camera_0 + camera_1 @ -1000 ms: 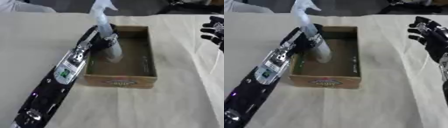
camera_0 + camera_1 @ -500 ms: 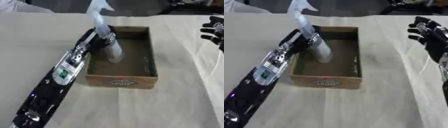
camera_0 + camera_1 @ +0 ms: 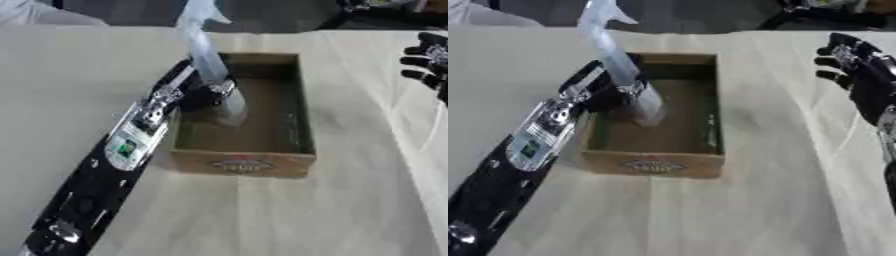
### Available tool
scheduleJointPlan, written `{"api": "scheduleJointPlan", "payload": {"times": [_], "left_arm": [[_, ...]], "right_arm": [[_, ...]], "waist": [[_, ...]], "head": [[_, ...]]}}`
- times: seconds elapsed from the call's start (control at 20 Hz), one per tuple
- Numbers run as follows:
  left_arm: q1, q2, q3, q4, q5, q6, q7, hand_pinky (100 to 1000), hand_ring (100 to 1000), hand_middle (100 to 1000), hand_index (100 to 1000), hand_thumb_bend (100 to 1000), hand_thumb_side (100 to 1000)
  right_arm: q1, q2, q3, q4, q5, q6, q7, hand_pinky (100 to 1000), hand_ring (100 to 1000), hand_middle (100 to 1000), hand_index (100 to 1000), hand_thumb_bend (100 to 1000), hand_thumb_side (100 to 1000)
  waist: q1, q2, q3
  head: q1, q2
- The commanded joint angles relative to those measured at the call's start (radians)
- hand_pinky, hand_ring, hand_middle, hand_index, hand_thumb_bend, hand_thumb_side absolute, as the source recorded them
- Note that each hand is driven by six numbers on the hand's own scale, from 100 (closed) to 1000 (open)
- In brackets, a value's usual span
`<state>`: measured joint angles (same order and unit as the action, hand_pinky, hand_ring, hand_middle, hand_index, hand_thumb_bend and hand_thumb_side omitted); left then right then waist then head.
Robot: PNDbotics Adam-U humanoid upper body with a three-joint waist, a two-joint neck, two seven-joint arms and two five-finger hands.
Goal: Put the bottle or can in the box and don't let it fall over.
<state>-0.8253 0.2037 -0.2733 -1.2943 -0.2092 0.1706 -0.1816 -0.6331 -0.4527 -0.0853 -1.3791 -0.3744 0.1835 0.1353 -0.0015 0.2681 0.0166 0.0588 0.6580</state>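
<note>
**Spray bottle held inside cardboard box, left hand engaged**

Container: an open, shallow cardboard box (image 3: pixel 243 162) sits on the cloth-covered table (image 3: pixel 350 200), its long axis running away from the robot. A printed oval label shows on the near wall. The only item inside the box is the base of a clear spray bottle (image 3: pixel 623 75).

Task item: the spray bottle stands with its base on the box floor, a little left of the box's middle. It is tilted: the white trigger head leans toward the far left, rising above the box's far rim.

Left arm: enters from the lower left corner and extends diagonally to the box's left wall. The left hand (image 3: pixel 206 92) reaches over that wall, with its fingers curled round the lower body of the bottle.

Right arm: the right hand (image 3: pixel 850 62) shows at the right edge, raised above the table, well apart from the box. Its fingers are spread and relaxed, holding nothing.
</note>
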Motion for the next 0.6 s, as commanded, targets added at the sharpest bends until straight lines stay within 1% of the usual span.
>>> {"api": "scheduleJointPlan", "payload": {"times": [0.05,0.2,0.35,0.45,0.5,0.55,0.6], "left_arm": [[-0.005,0.028,0.004,-0.017,-0.025,0.002,0.004,1000,1000,867,914,100,366],[0.001,0.040,0.004,-0.054,-0.054,-0.007,0.015,1000,1000,870,928,100,373],[0.015,0.068,0.009,-0.123,-0.090,-0.008,0.030,1000,1000,870,931,100,368],[0.027,0.087,0.010,-0.178,-0.114,-0.005,0.036,1000,1000,869,931,100,339],[0.032,0.095,0.009,-0.203,-0.125,-0.004,0.034,1000,1000,869,932,100,310],[0.036,0.102,0.007,-0.225,-0.136,-0.004,0.031,1000,1000,868,932,100,305],[0.039,0.106,0.005,-0.246,-0.147,-0.006,0.027,1000,1000,864,927,100,275]], "right_arm": [[-0.016,-0.018,-0.006,-0.007,0.005,0.000,0.002,834,819,705,875,100,378],[-0.015,-0.019,-0.007,-0.007,0.005,0.001,0.002,834,818,704,874,100,379],[-0.011,-0.025,-0.009,-0.008,0.006,0.000,0.001,834,817,702,874,100,379],[-0.008,-0.027,-0.011,-0.008,0.006,0.001,0.000,834,817,702,873,100,380],[-0.007,-0.027,-0.010,-0.009,0.006,0.002,0.000,835,817,702,873,100,381],[-0.007,-0.027,-0.010,-0.009,0.006,0.002,0.000,835,817,702,873,100,381],[-0.007,-0.027,-0.010,-0.009,0.006,0.002,0.000,835,817,701,873,100,381]], "waist": [[-0.001,-0.023,-0.001],[0.002,-0.023,0.000],[0.008,-0.025,0.004],[0.012,-0.026,0.007],[0.013,-0.026,0.008],[0.013,-0.027,0.010],[0.013,-0.027,0.010]], "head": [[-0.005,-0.005],[-0.009,-0.003],[-0.016,0.000],[-0.021,0.000],[-0.023,0.000],[-0.024,0.000],[-0.023,-0.001]]}}
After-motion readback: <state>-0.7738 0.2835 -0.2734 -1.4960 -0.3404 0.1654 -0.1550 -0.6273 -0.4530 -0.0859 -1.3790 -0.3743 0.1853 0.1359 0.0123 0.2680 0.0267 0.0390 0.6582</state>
